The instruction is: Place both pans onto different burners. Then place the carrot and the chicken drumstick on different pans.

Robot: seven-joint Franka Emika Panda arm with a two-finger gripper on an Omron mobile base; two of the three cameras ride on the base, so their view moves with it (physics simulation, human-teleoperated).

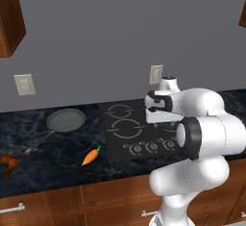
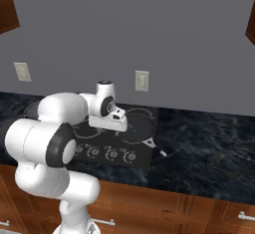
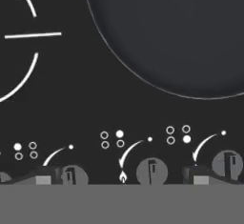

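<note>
You have one pan (image 2: 135, 126) already sitting on the cooktop (image 1: 115, 143), over a right-hand burner, its handle sticking off the cooktop's right edge onto the counter (image 2: 209, 148); in the hand view its dark round bottom (image 3: 181, 32) sits above the knob row (image 3: 151, 170). That looks like the first placement done. The second pan (image 1: 66, 120) lies on the counter left of the cooktop, handle trailing toward the front left, so you still have to carry it to a free burner (image 1: 126, 129). The carrot (image 1: 91, 156) lies on the counter between that pan and the cooktop's front corner, and the chicken drumstick (image 1: 8, 163) rests at the far left; neither is in a pan yet. By my judgement you are about a quarter through. The gripper (image 3: 122, 178) hangs over the cooktop's front, above the knobs, with the placed pan just beyond it. Only the tips of the fingers (image 3: 200, 178) peek up, wide apart with nothing between them, so they look released. The next pan is well apart, off to the left.
</note>
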